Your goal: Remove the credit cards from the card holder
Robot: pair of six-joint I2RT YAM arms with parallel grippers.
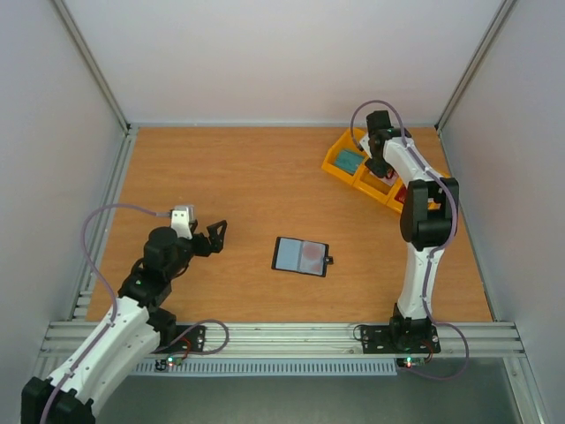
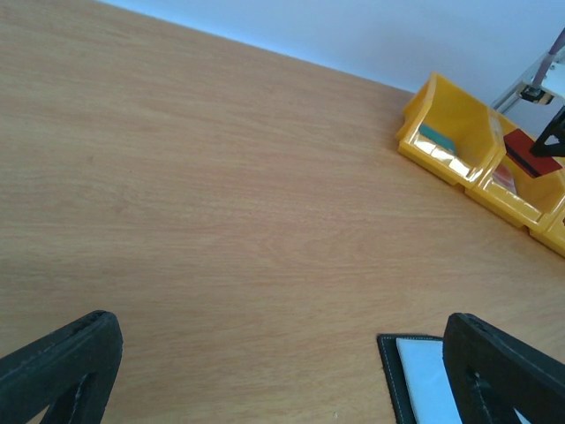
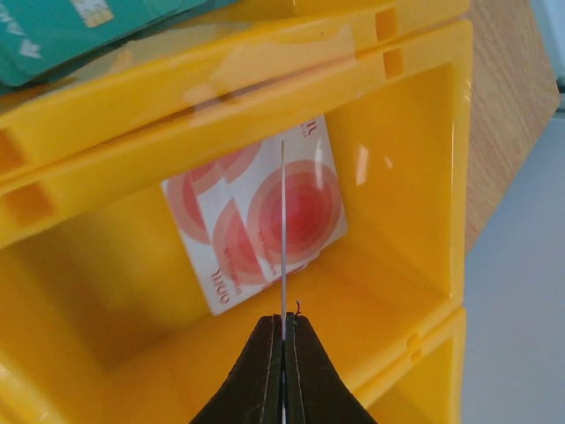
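Note:
The card holder (image 1: 300, 256) lies open and flat in the middle of the table, and a card face with a reddish circle (image 1: 312, 256) shows in its right half. Its dark corner (image 2: 408, 375) sits by my left gripper's right finger. My left gripper (image 1: 214, 237) (image 2: 278, 331) hovers wide open and empty, just left of the holder. My right gripper (image 1: 378, 166) (image 3: 283, 320) is shut on a thin credit card (image 3: 282, 230), seen edge-on, over the middle compartment of the yellow tray (image 3: 415, 159). At least three white cards with red circles (image 3: 229, 238) lie in that compartment.
The yellow three-compartment tray (image 1: 340, 168) stands at the back right. A teal card (image 3: 53, 31) (image 1: 350, 161) lies in its left compartment. White walls and metal rails enclose the wooden table (image 1: 238, 185).

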